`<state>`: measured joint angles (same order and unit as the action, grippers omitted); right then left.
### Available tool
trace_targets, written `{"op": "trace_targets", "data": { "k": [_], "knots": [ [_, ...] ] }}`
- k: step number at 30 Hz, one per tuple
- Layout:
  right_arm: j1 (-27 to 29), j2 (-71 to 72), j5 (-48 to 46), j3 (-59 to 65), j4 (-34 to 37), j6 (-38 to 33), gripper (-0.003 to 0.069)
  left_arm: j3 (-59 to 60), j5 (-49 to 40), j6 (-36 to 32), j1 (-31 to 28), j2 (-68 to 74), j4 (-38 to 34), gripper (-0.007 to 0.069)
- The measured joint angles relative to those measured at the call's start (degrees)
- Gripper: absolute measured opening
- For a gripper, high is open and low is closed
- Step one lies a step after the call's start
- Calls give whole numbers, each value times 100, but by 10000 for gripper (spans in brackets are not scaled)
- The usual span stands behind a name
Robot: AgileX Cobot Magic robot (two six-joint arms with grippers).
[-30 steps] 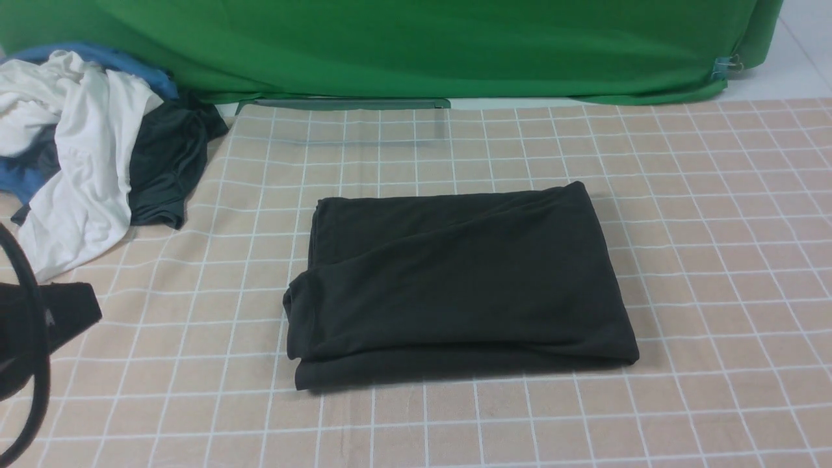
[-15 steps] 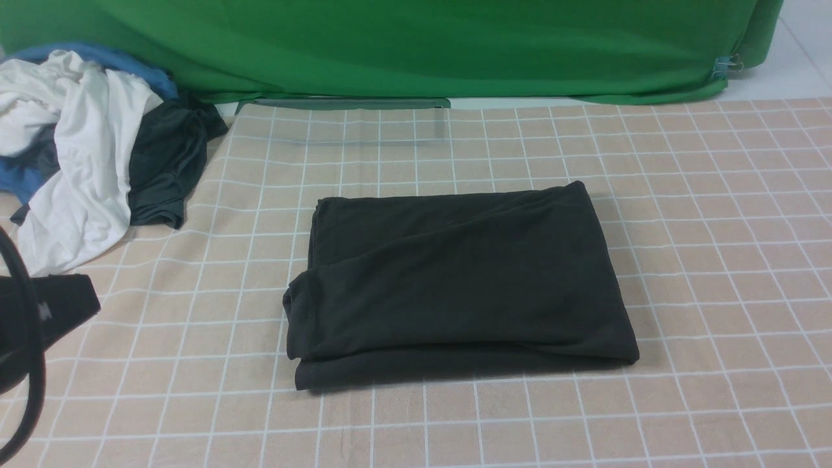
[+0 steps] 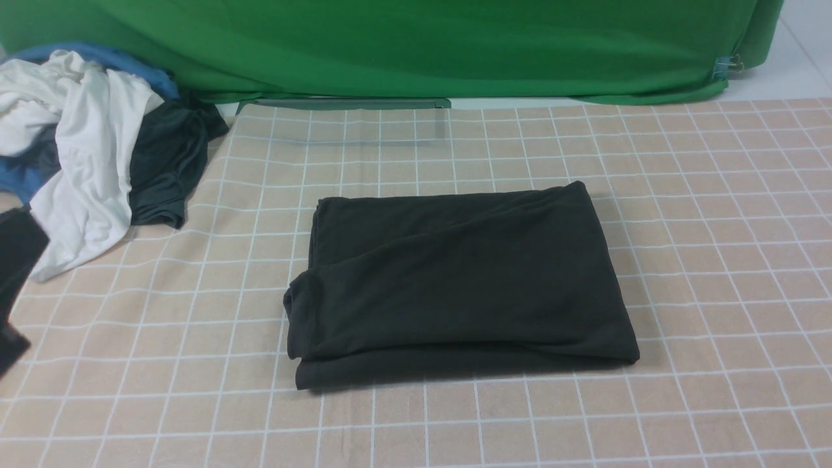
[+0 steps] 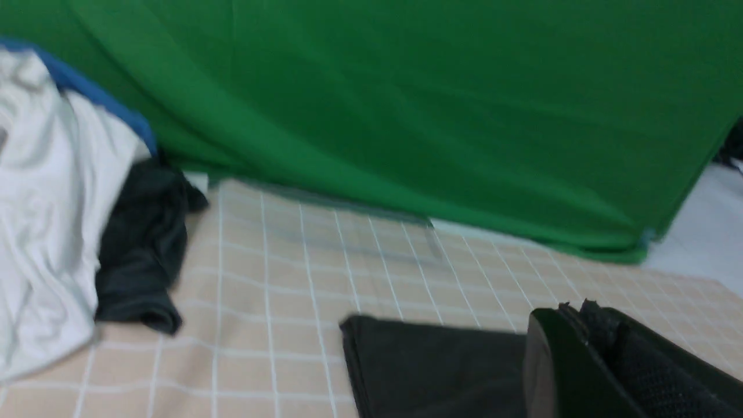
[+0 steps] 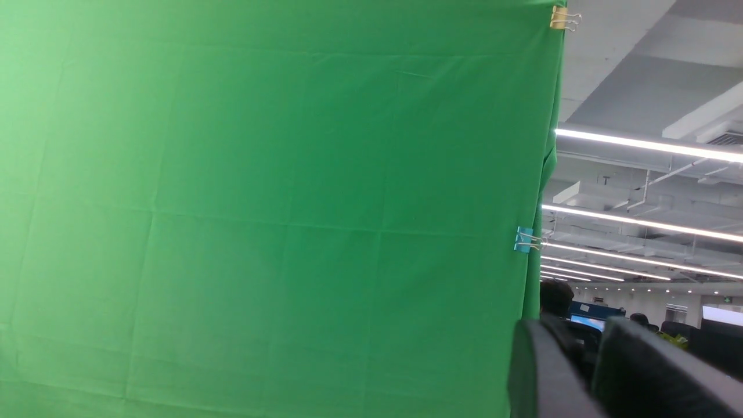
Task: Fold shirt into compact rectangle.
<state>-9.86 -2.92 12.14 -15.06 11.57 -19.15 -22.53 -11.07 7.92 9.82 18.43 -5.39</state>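
The black shirt (image 3: 455,279) lies folded into a thick rectangle in the middle of the checked tablecloth, no print showing. Nothing touches it. A dark part of my left arm (image 3: 16,260) shows at the left edge of the front view, well clear of the shirt. In the left wrist view my left gripper (image 4: 574,310) is shut with nothing in it, raised well to the left of the shirt. My right gripper (image 5: 580,335) is out of the front view; its own view shows it pointing up at the green backdrop, fingers a little apart and empty.
A pile of clothes lies at the far left: a white garment (image 3: 84,149), a dark charcoal garment (image 3: 162,162) and blue cloth (image 3: 104,58). A green backdrop (image 3: 416,45) hangs behind the table. The tablecloth (image 3: 715,227) spreads to the shirt's right.
My left arm has lifted and pulled back toward the left edge of the front view, and its cable has left the picture. The shirt has not moved.
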Motion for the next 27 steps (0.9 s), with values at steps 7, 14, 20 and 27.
{"op": "trace_targets", "data": {
  "k": [7,14,20,27],
  "knots": [
    [0,0,0,0,0,0,197,2180,603,-155,-1023,-1663,106,3],
    [0,3,0,0,0,4,211,2276,-247,-159,-1449,-1843,287,3],
    [0,3,0,0,0,4,225,2276,-297,-159,-1449,-1845,225,4],
    [0,3,0,0,0,4,235,2276,-297,-159,-1449,-1845,212,11]
  ]
}}
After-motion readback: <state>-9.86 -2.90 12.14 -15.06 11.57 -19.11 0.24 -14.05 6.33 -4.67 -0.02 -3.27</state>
